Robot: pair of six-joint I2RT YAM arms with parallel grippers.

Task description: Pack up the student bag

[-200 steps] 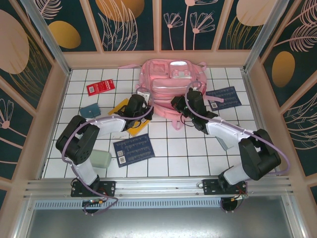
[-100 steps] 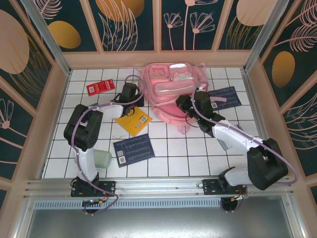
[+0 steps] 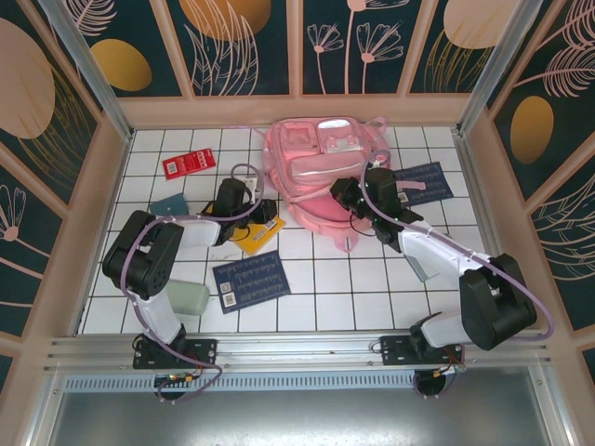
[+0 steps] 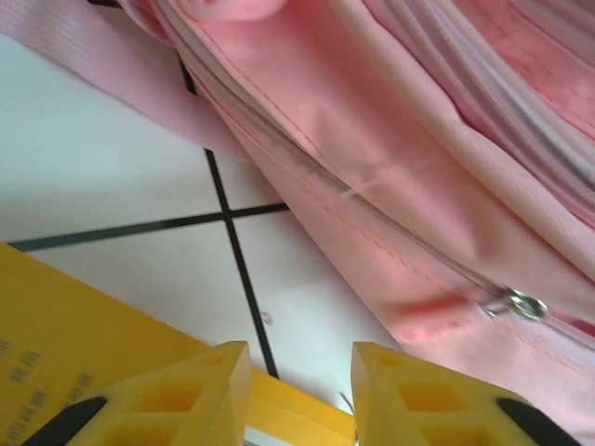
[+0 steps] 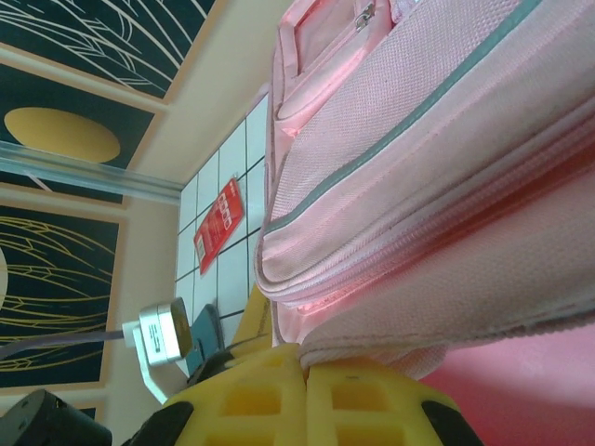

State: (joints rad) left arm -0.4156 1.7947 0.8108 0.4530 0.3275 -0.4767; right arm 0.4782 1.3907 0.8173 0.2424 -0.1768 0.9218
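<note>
Flanking the student bag (image 3: 321, 167), which lies pockets-up against the back wall, the left gripper (image 3: 264, 213) sits at its near-left corner and the right gripper (image 3: 337, 191) at its near edge.

In the left wrist view the left gripper (image 4: 299, 358) is released: bare tile shows between its fingers, with a yellow book (image 4: 56, 325) under them. Just beyond are the bag's side and a zipper pull (image 4: 514, 303), and the rest of the bag is cropped. The right gripper (image 5: 304, 358) is clenched, its fingers pressed together right at the bag's lower seam, but whether any fabric is pinched is hard to make out. Left of the bag, a red card (image 3: 189, 164) lies in the open. A navy booklet (image 3: 423, 181) to the bag's right is partly covered by the right arm.
</note>
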